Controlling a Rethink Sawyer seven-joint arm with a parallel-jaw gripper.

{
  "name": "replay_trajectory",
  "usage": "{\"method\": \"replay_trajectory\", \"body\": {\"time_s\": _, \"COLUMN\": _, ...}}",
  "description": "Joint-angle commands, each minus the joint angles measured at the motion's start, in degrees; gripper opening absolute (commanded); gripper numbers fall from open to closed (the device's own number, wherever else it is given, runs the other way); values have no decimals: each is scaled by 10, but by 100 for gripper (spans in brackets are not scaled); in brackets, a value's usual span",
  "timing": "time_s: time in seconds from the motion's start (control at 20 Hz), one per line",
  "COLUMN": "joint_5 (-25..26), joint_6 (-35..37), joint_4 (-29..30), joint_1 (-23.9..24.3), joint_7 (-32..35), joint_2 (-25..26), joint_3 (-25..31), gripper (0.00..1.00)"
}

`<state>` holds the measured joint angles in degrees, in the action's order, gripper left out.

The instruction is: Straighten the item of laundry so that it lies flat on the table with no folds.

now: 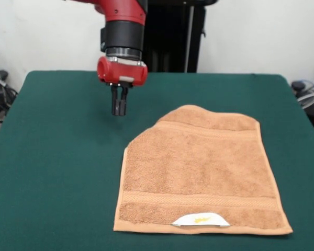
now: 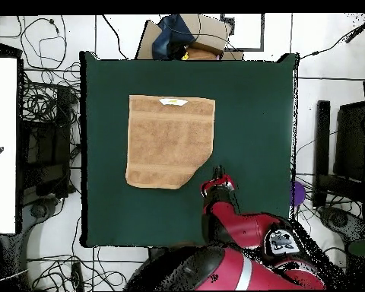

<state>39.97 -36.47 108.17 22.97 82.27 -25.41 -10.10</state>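
Note:
The tan terry towel (image 1: 201, 172) lies spread on the dark green table (image 1: 57, 172), with its white label with a yellow mark (image 1: 200, 220) at the near edge. Its far left corner is folded under or over, so that edge runs diagonally. In the overhead view the towel (image 2: 170, 141) has its cut-off corner at the lower right, toward the robot. My gripper (image 1: 119, 111) hangs above the table just beyond that folded corner, apart from the towel. Its fingers are close together and hold nothing. It also shows in the overhead view (image 2: 218, 173).
Cables lie on the floor round the table (image 2: 45, 99). A cardboard box with dark cloth (image 2: 189, 34) sits past the table's far edge in the overhead view. A white panel (image 2: 1, 144) stands at the left there.

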Motion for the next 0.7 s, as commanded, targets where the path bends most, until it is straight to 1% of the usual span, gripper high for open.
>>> {"method": "replay_trajectory", "body": {"time_s": 0.05, "joint_5": -34, "joint_6": -55, "joint_4": -29, "joint_1": -19, "joint_7": 40, "joint_2": 38, "joint_3": -15, "gripper": 0}}
{"method": "replay_trajectory", "body": {"time_s": 0.15, "joint_5": -33, "joint_6": -66, "joint_4": -24, "joint_1": -13, "joint_7": 58, "joint_2": 39, "joint_3": -6, "gripper": 0}}
{"method": "replay_trajectory", "body": {"time_s": 0.25, "joint_5": -41, "joint_6": -74, "joint_4": -24, "joint_1": -18, "joint_7": 55, "joint_2": 50, "joint_3": -11, "gripper": 0}}
{"method": "replay_trajectory", "body": {"time_s": 0.35, "joint_5": -59, "joint_6": -77, "joint_4": -25, "joint_1": -29, "joint_7": 49, "joint_2": 60, "joint_3": -20, "gripper": 0}}
{"method": "replay_trajectory", "body": {"time_s": 0.5, "joint_5": -92, "joint_6": -67, "joint_4": -29, "joint_1": -58, "joint_7": 33, "joint_2": 70, "joint_3": -43, "gripper": 0}}
{"method": "replay_trajectory", "body": {"time_s": 0.65, "joint_5": -113, "joint_6": -70, "joint_4": -32, "joint_1": -71, "joint_7": 33, "joint_2": 77, "joint_3": -53, "gripper": 0}}
{"method": "replay_trajectory", "body": {"time_s": 0.7, "joint_5": -125, "joint_6": -73, "joint_4": -31, "joint_1": -82, "joint_7": 33, "joint_2": 80, "joint_3": -57, "gripper": 0}}
